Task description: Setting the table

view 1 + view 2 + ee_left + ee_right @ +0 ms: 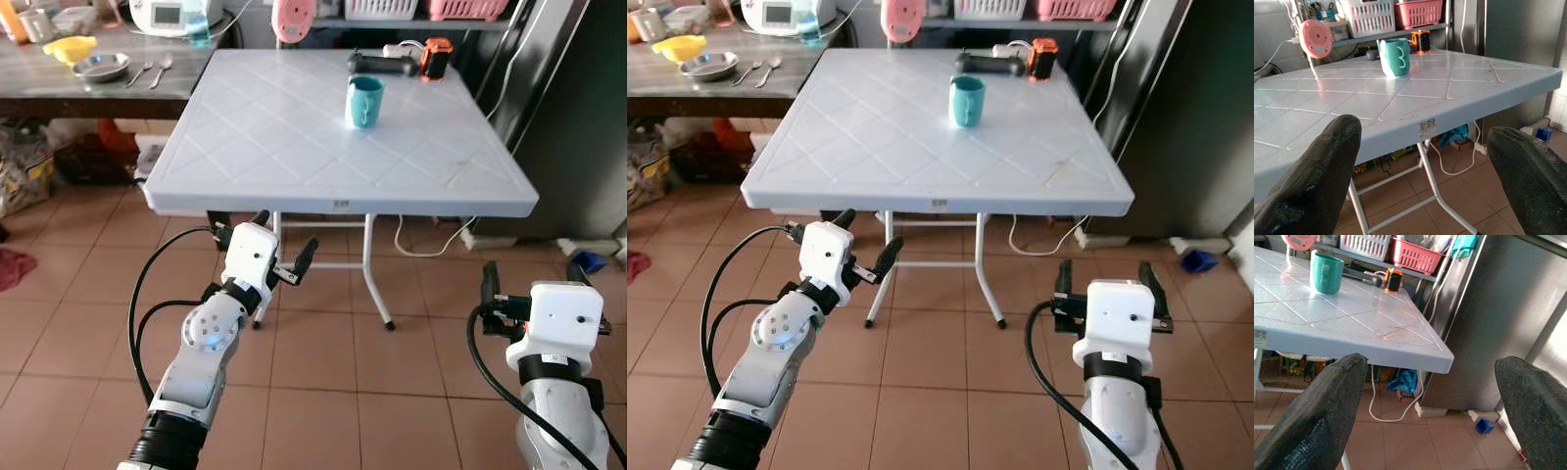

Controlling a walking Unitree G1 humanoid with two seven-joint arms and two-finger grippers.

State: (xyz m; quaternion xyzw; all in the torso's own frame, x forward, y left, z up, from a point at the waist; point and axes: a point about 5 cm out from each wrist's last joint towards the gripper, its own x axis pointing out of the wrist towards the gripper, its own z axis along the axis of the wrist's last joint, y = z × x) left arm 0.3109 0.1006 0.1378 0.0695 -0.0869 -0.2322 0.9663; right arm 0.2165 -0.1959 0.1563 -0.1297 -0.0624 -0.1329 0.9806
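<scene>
Teal mug (364,101) on white table (265,147) — barcode sticker (1426,127) unreadable — both end effectors (862,257) (1109,279) wide apart, empty.

Even, soft daylight fills the room, and both head views are sharp, without motion blur. The pale plastic folding table (294,137) carries a mild sheen and faint reflections beneath the teal ceramic mug (363,101). Shade is soft under the tabletop on the terracotta tiled floor (323,392). In the wrist views, the close black fingers (1308,186) look blurred and dark.
</scene>
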